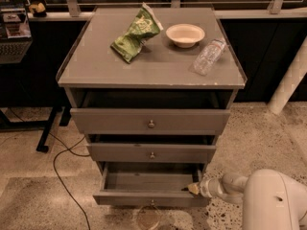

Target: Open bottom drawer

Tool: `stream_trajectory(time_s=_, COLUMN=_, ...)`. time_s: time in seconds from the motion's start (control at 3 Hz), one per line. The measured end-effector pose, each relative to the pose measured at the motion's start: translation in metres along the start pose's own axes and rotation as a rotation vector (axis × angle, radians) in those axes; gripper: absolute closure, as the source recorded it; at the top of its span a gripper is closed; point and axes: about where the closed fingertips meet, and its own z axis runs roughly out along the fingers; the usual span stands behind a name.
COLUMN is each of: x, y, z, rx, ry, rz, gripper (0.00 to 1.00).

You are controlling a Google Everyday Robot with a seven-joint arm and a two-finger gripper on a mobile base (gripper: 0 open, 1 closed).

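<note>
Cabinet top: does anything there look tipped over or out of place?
The clear bottle lies on its side by the right edge. The bowl stands upright. The gripper is low, at the right front corner of the bottom drawer.

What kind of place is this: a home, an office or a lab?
Probably an office or lab area: a speckled hard floor, a loose cable across it, a laptop at the left. The gripper is at the right side of the open bottom drawer.

Three grey wooden drawers: top drawer (120,121), middle drawer (120,153), bottom drawer (124,199). One crumpled green bag (135,34), one round cream bowl (185,34) and one clear plastic bottle (207,56) on the grey counter (96,71). The gripper (192,189) below its front right corner.
</note>
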Motion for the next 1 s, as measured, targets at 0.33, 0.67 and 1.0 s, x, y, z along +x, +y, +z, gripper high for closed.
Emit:
stream_trajectory(time_s=0.33, x=0.005, y=0.022, z=0.001, rx=-0.082, ry=0.018, rz=0.000, gripper=1.00)
stream_trajectory(time_s=0.67, x=0.002, y=0.030, z=0.010, rx=-0.079, ry=0.040, rz=-0.031, gripper=1.00)
stream_trajectory(time_s=1.0, x=0.017, y=0.044, z=0.030, rx=-0.118, ry=0.125, rz=-0.063, gripper=1.00)
